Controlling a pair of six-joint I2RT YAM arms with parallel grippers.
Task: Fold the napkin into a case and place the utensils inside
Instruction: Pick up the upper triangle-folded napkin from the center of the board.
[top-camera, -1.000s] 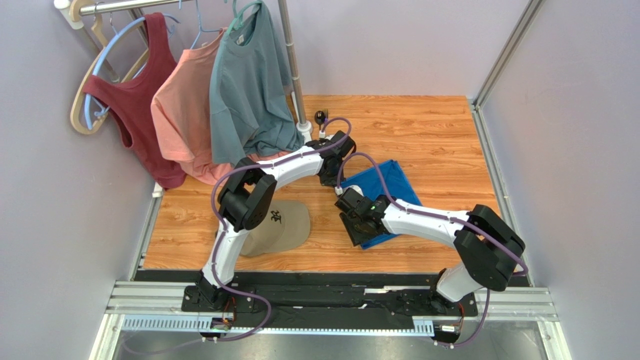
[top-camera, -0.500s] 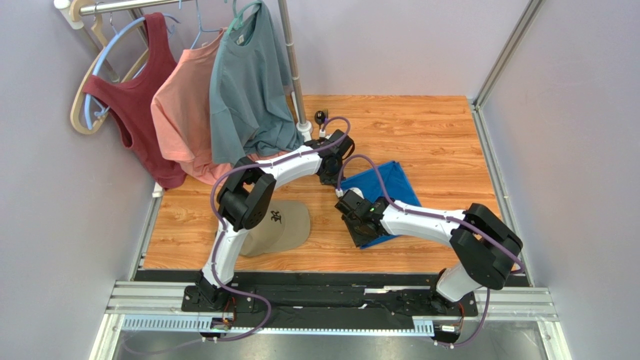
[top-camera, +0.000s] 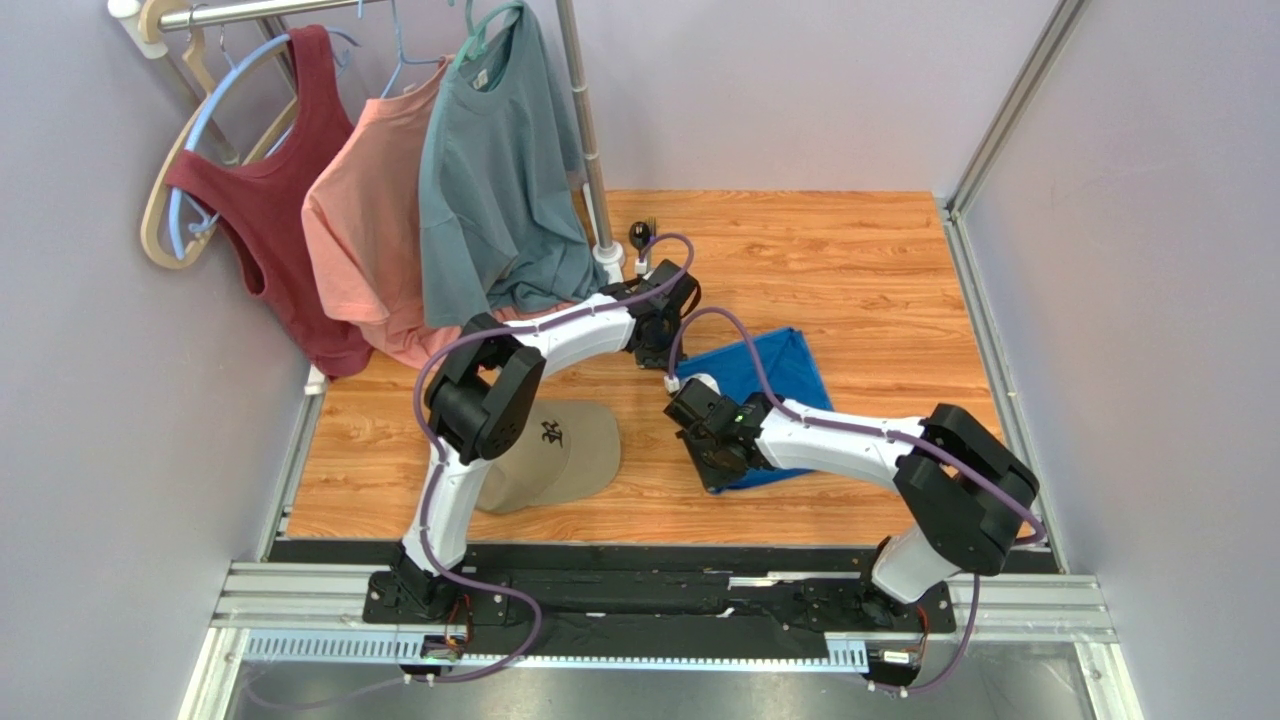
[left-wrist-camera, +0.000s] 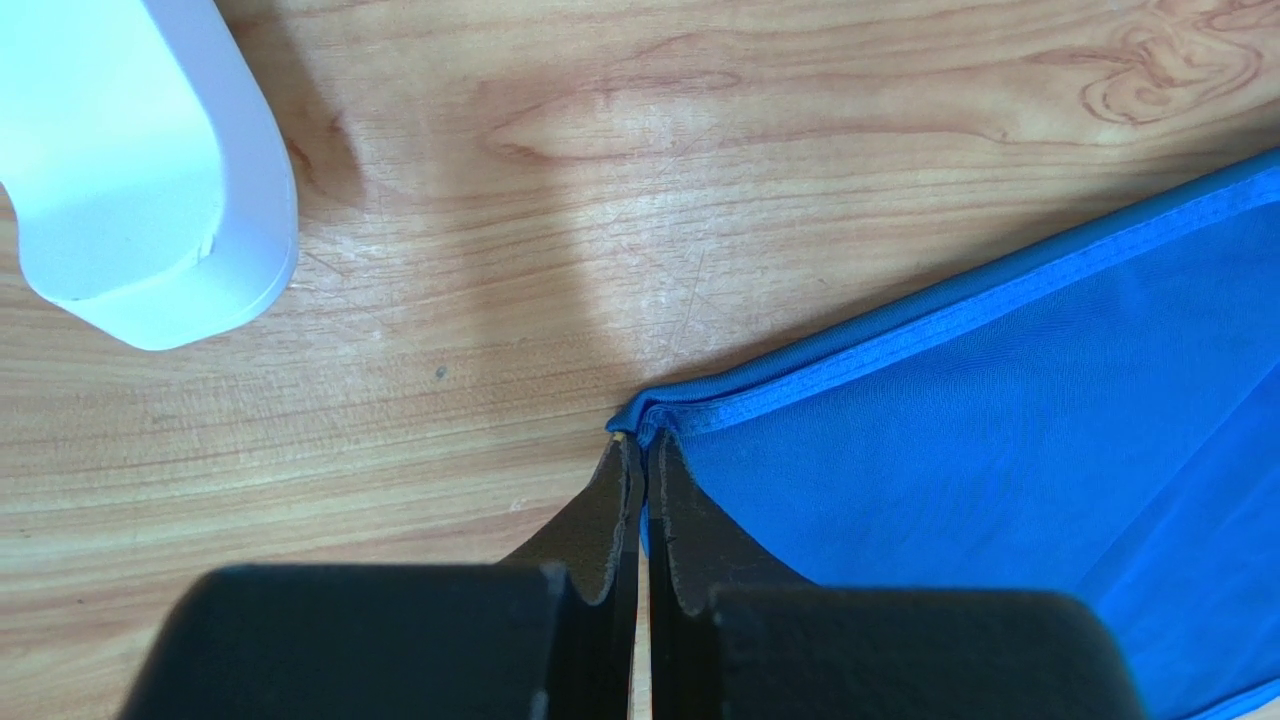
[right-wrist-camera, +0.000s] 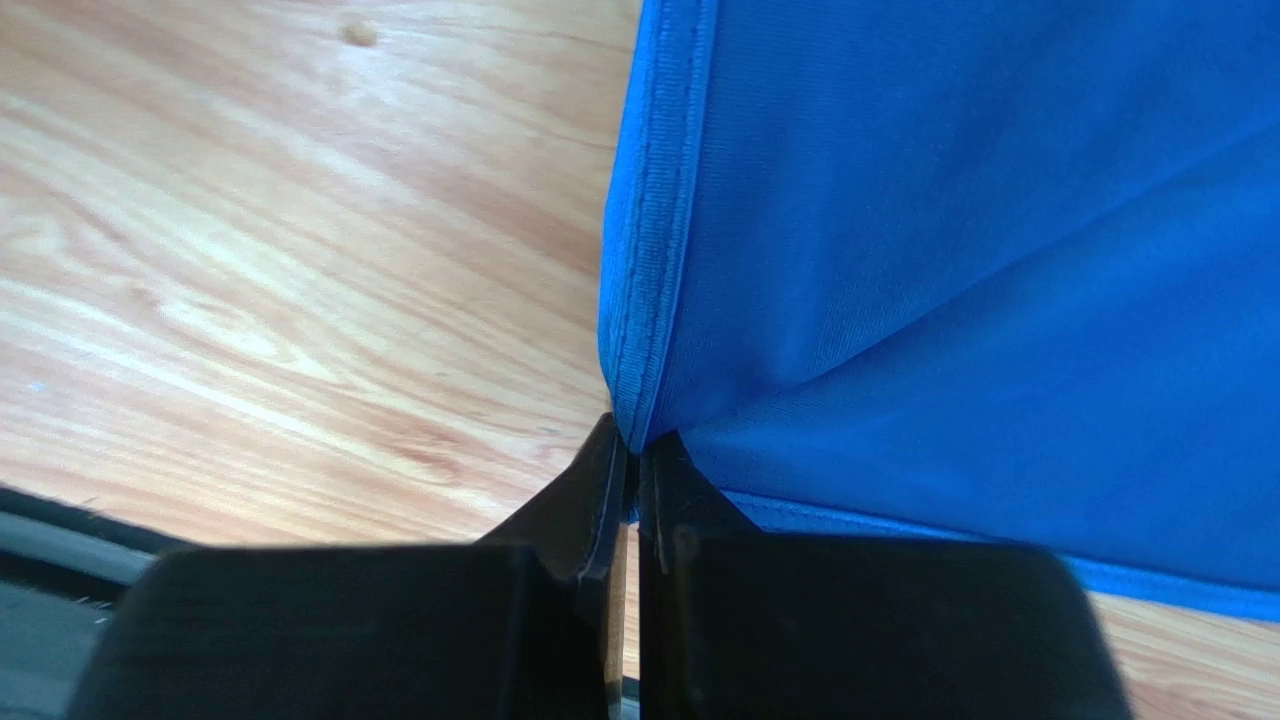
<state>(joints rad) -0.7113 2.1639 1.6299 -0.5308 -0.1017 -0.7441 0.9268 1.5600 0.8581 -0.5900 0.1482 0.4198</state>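
Note:
The bright blue napkin (top-camera: 769, 387) lies flat on the wooden table, right of centre. My left gripper (top-camera: 669, 348) is shut on its far left corner, and the left wrist view shows the hemmed corner (left-wrist-camera: 661, 416) pinched at the fingertips (left-wrist-camera: 643, 450). My right gripper (top-camera: 724, 473) is shut on the near left corner, where the hem (right-wrist-camera: 639, 300) runs down into the closed jaws (right-wrist-camera: 633, 446). A small dark round-headed piece (top-camera: 642, 234), likely one of the utensils, lies by the rack's foot. No case shape shows.
A tan cap (top-camera: 568, 447) lies left of the napkin beside the left arm. A clothes rack post (top-camera: 586, 150) stands at the back with a grey-teal shirt (top-camera: 496, 165), a pink one and a maroon top. Its white foot (left-wrist-camera: 135, 165) is close to the left gripper.
The right gripper's jaws have shut on the napkin's near left corner. Both arms have edged slightly left, and the napkin's left edge has drawn in with them.

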